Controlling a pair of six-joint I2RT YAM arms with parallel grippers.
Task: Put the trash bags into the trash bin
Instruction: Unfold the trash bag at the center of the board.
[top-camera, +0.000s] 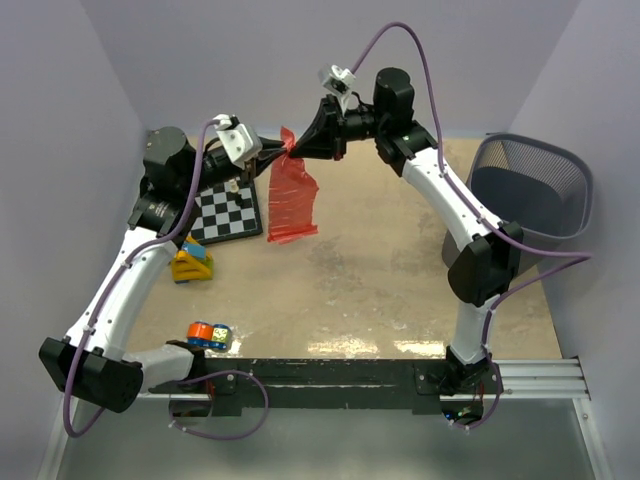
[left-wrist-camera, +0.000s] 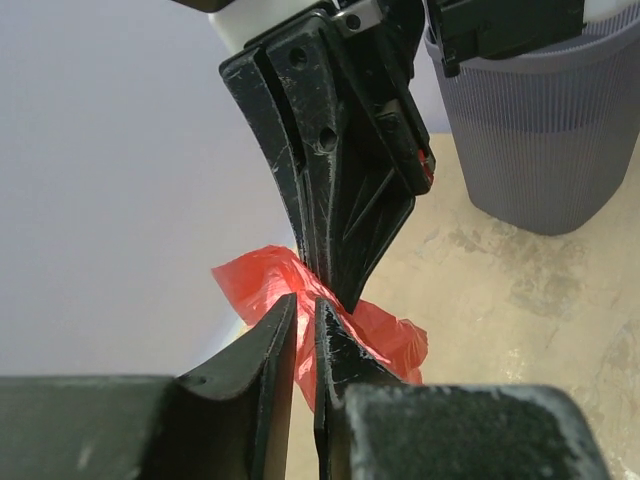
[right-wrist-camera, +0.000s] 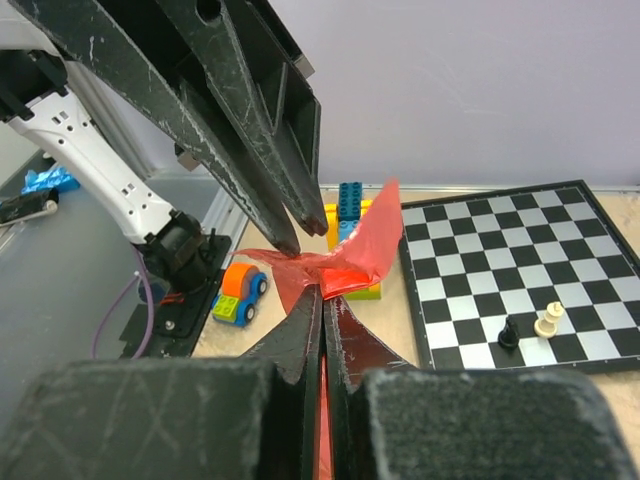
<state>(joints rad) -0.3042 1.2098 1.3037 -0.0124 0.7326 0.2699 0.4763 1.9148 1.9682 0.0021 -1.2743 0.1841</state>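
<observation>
Overhead first: the 2 arms meet nose to nose above the far side of the table (top-camera: 380, 270). The trash bag (top-camera: 292, 200) hangs between them, a limp red-orange strip dangling beside the chessboard (top-camera: 225, 212). The left gripper (top-camera: 280, 152) and right gripper (top-camera: 298, 150) both pinch the bag's bunched top, tips nearly touching. The trash bin (top-camera: 545, 160) stands well apart at the far right edge, and the bag is outside it. A yellow block toy (top-camera: 192, 265) and a small toy car (top-camera: 208, 335) sit near the left arm.

Over to the left wrist: its own 2 fingers are drawn in to a thin slit with red film caught in it, clamped on the bag. The right gripper comes down from above, its tips squeezed onto the same crumple just behind. The bin stands upright on the table beyond, to the right.

Now the right wrist: its own fingers are pressed together, a sliver of red film between them. The left gripper's fingers slant in from the upper left onto the twisted plastic. Behind that is the chessboard with a black piece (right-wrist-camera: 509, 333) and pale ones too small to count surely.
</observation>
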